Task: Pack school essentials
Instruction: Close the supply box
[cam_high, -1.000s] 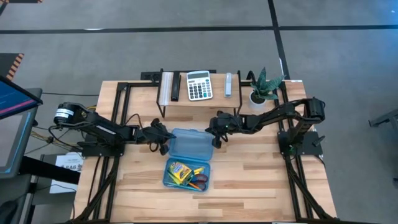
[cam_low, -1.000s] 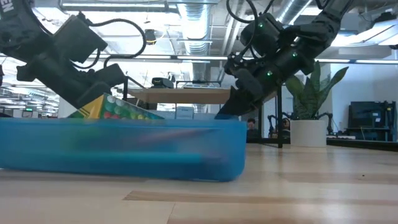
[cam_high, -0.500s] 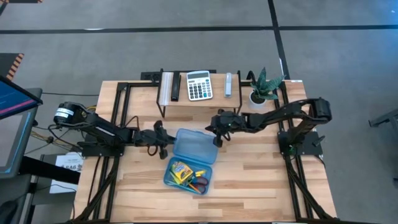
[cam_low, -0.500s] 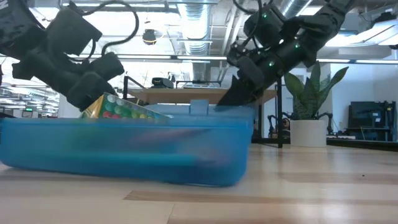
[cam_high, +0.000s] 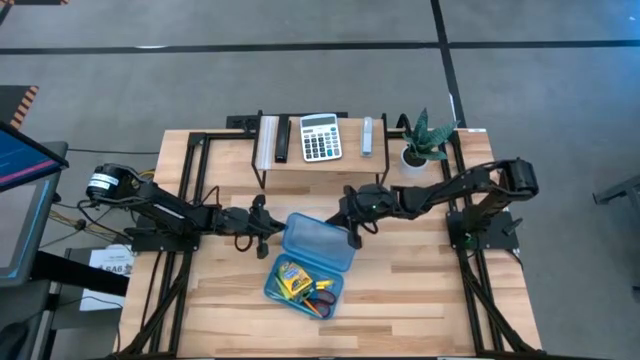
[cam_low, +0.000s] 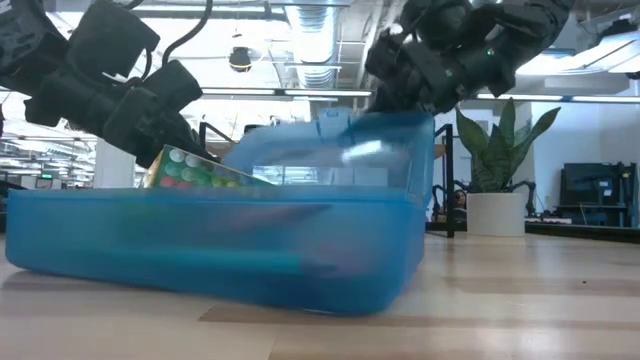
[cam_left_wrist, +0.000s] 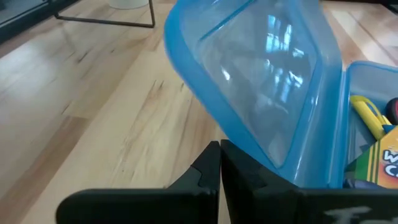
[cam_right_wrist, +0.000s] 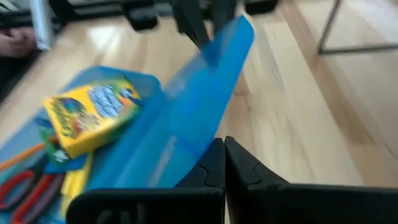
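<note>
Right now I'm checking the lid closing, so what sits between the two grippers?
In the high view, the blue case's raised lid lies between the shut left gripper and the shut right gripper, tilted up over the crayon box.

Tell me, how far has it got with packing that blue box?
Mostly done, it seems. The crayon box and scissors already lie in the blue case. In hand now: the lid stands half raised over it, with the shut right gripper at one edge and the shut left gripper at the other. Left: lowering the lid and snapping it shut. The calculator sits on the shelf.
</note>
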